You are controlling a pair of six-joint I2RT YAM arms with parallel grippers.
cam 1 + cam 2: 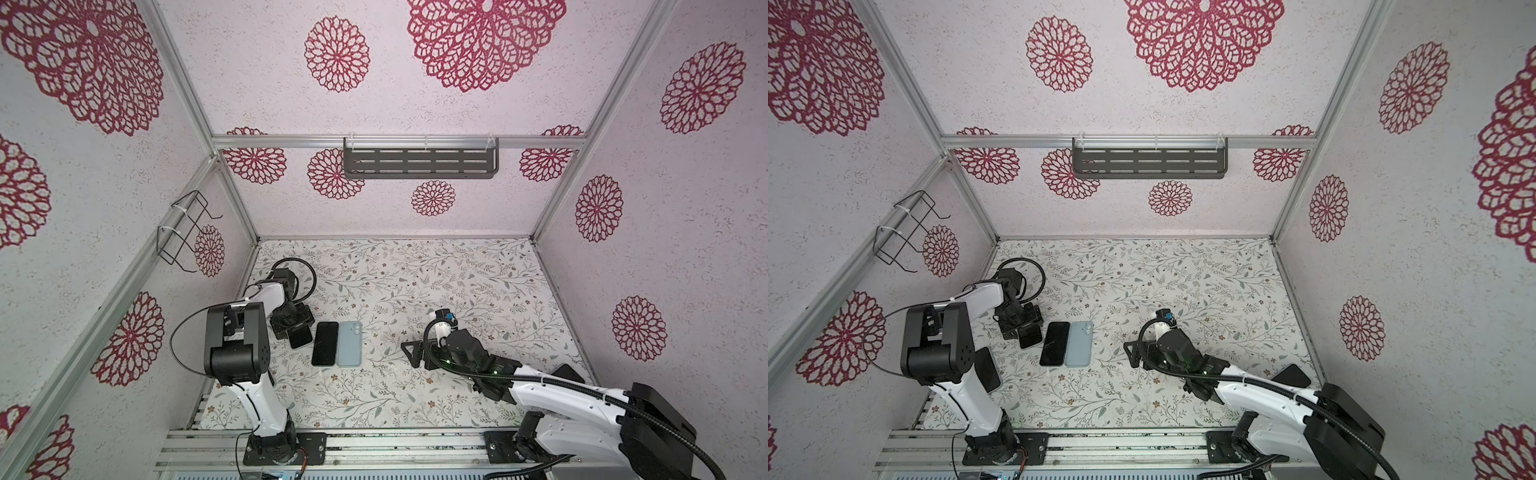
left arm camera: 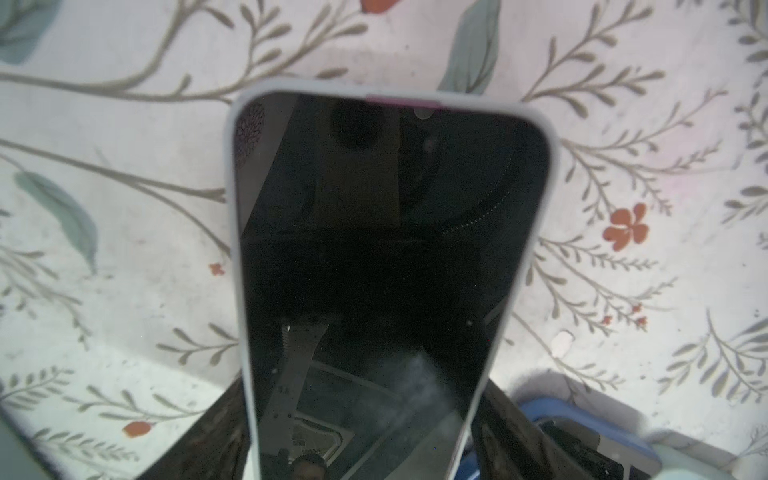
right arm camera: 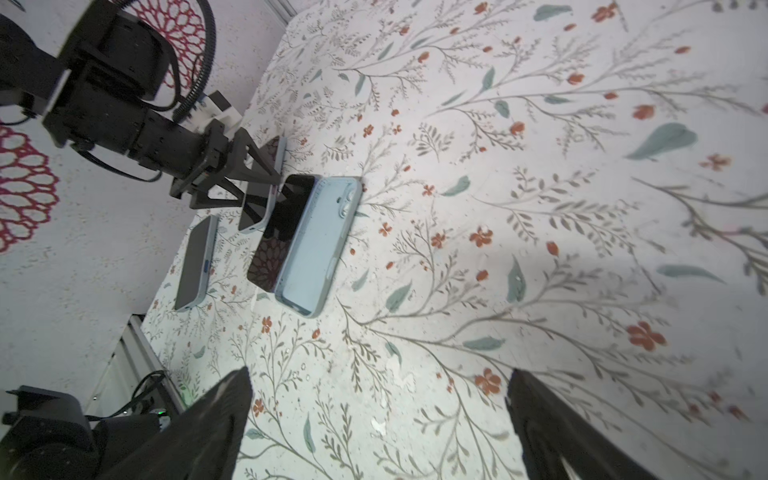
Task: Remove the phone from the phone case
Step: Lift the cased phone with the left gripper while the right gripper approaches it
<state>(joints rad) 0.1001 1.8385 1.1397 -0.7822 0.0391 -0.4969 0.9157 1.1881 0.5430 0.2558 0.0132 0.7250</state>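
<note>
On the table (image 1: 457,282), the right tool (image 3: 380,399) hangs wide open, empty — the left tool (image 1: 293,330) clasps the cased phone (image 2: 390,249) across its long edges, tilted, at 9 o'clock of a bare phone (image 1: 325,344). We judge it light, rigid, slick — grip the case rim, press the back.

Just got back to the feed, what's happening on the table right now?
The left hand straddles a phone in a pale case, case still on; it grips it now. The right hand hangs open, holding nothing. A black phone and a blue case lie side by side nearby.
</note>
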